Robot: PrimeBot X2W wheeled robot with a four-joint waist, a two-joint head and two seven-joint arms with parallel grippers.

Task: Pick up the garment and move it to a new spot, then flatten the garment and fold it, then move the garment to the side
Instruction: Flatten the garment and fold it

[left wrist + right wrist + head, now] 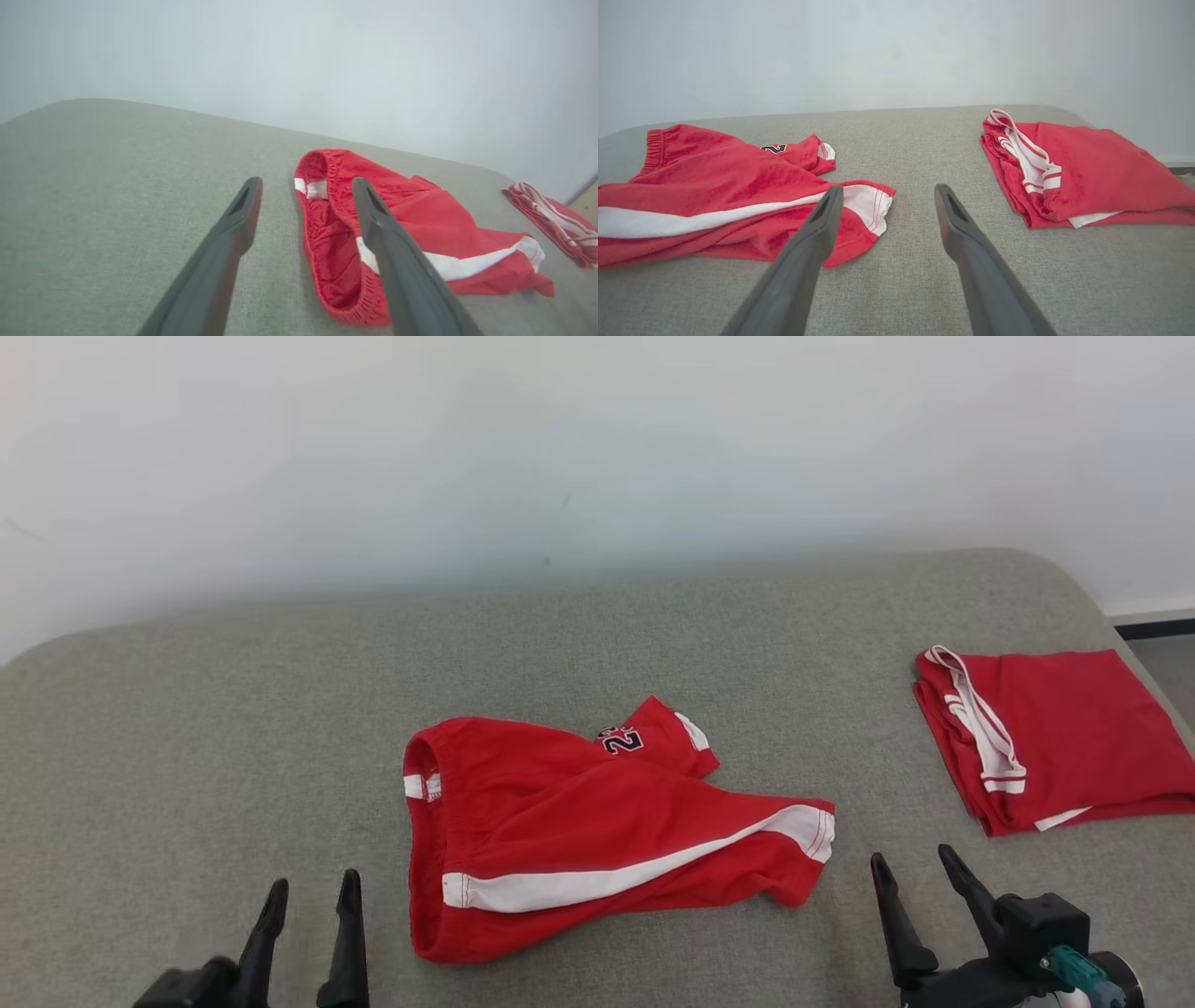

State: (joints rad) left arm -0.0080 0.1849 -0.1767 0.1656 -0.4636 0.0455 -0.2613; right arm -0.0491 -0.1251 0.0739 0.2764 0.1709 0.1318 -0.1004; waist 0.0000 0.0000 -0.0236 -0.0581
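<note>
- Red shorts [579,821] lie at mid-worktop [187,756], between the two hands and a little beyond their fingertips.
- Left hand [313,885]: at the near edge, just left of the shorts' waistband end. Fingers spread, nothing between them. In the head view a strip of bare grey cover separates it from the cloth; no contact.
- Right hand [911,857]: at the near edge, to the right of the shorts' leg hem, near it but apart. Fingers parted and empty, resting over bare cover.
- Shorts' orientation: elastic waistband toward the robot's left and gaping open, legs running to the right.
- Shorts' condition: not flat. The upper leg lies diagonally across the lower one, with creases through the middle.
- Markings: a wide white stripe along the side down to a white-edged hem, a small white tab at the waistband, and a dark number patch on the far leg, partly hidden.
- Folded red garment [1064,728] with white trim lies at the far right, well apart from the shorts.
- Pale wall [560,448] behind the worktop.
</note>
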